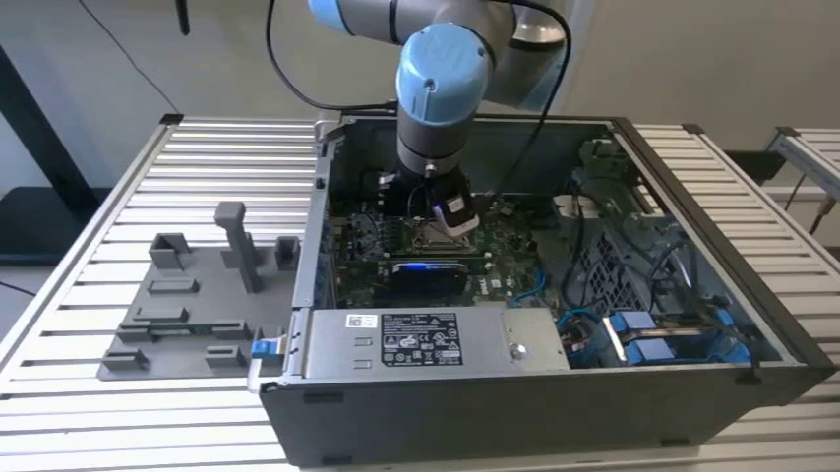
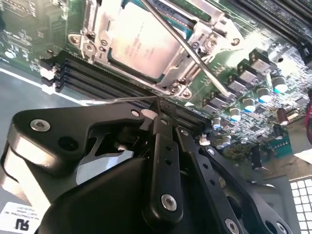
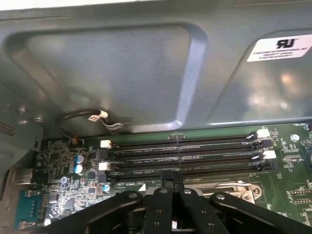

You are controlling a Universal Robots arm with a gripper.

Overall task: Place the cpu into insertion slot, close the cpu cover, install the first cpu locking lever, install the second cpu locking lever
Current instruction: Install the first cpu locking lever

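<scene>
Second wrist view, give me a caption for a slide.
CPU under its lowered metal cover on the green motherboard, gripper tip at a thin locking lever.

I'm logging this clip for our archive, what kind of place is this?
Probably a robotics lab or test cell for computer assembly: a robot arm reaches into an open computer case on a slatted metal bench, beside a grey fixture tray.

Just ahead of your gripper (image 2: 158,116), the cpu (image 2: 141,41) lies in the insertion slot (image 2: 102,39), a thin lever (image 2: 195,54) crossing it.
</scene>
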